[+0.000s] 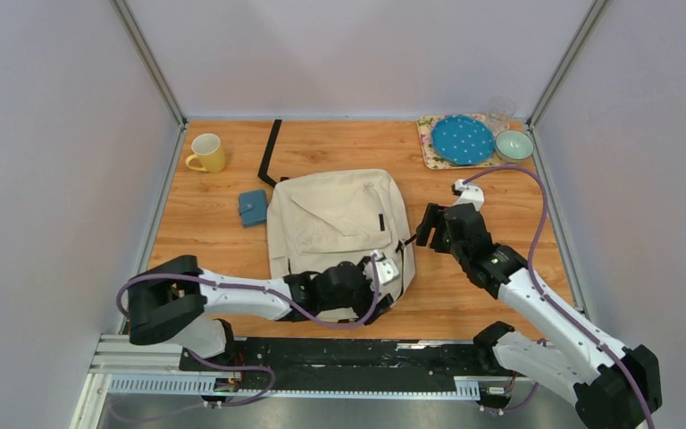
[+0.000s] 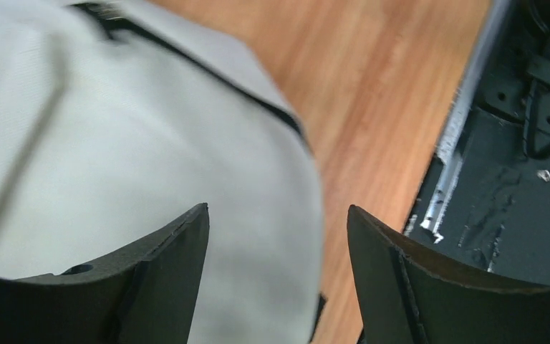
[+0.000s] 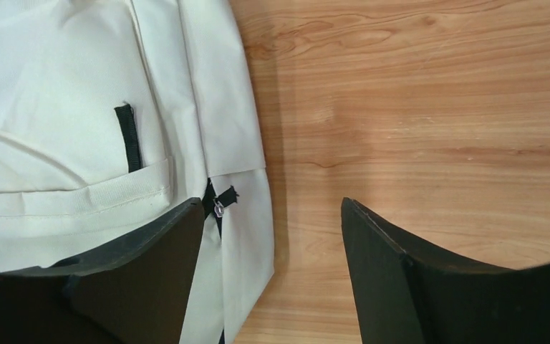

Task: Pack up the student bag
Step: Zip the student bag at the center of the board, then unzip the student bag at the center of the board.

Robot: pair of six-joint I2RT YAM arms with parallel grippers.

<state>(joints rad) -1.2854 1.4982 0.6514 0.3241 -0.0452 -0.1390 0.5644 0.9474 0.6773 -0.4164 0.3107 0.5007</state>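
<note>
Left claw (image 2: 278, 215) covers student bag (image 1: 335, 214) corner

My wooden table (image 1: 214, 223) carries the cream bag (image 1: 335, 214) lying flat near the middle, with its black strap (image 1: 272, 147) trailing toward the far edge. A small blue wallet (image 1: 253, 208) lies just left of the bag. 1 yellow mug (image 1: 207, 153) stands upright at the far left. A flowered tray (image 1: 426, 143) sits at the far right, with a green bowl (image 1: 514, 145) at its right edge.
</note>
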